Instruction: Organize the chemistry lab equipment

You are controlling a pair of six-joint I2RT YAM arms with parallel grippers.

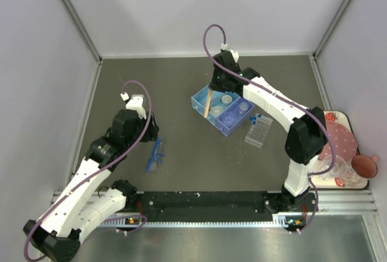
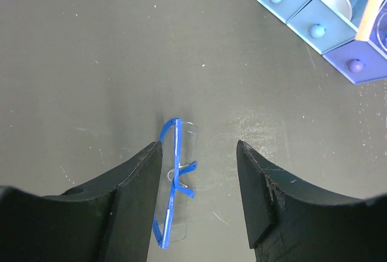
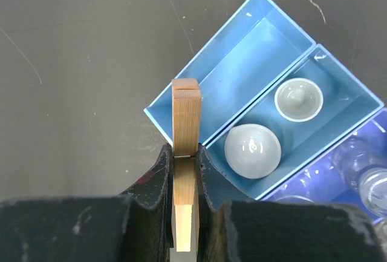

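Observation:
My right gripper (image 3: 185, 153) is shut on a wooden clip (image 3: 185, 114), which also shows as a pale stick (image 1: 207, 103) from above. The clip hangs over the left edge of a blue compartment box (image 3: 199, 68). The box's left compartment holds nothing; the middle one holds two small round dishes (image 3: 253, 150); tiny glass beakers (image 3: 363, 174) sit in the purple one. My left gripper (image 2: 199, 153) is open above the blue-framed safety glasses (image 2: 172, 177), which have clear lenses and lie on the table close to the left finger (image 2: 142, 183). A clear tube rack (image 1: 257, 132) with blue-capped tubes (image 1: 257, 118) lies right of the box.
A strawberry-print tray (image 1: 347, 180) with a pink plate and a pink cup (image 1: 364, 165) stands at the table's right edge. The box's drawer fronts with round knobs (image 2: 311, 30) face the left arm. Grey walls close the table on three sides.

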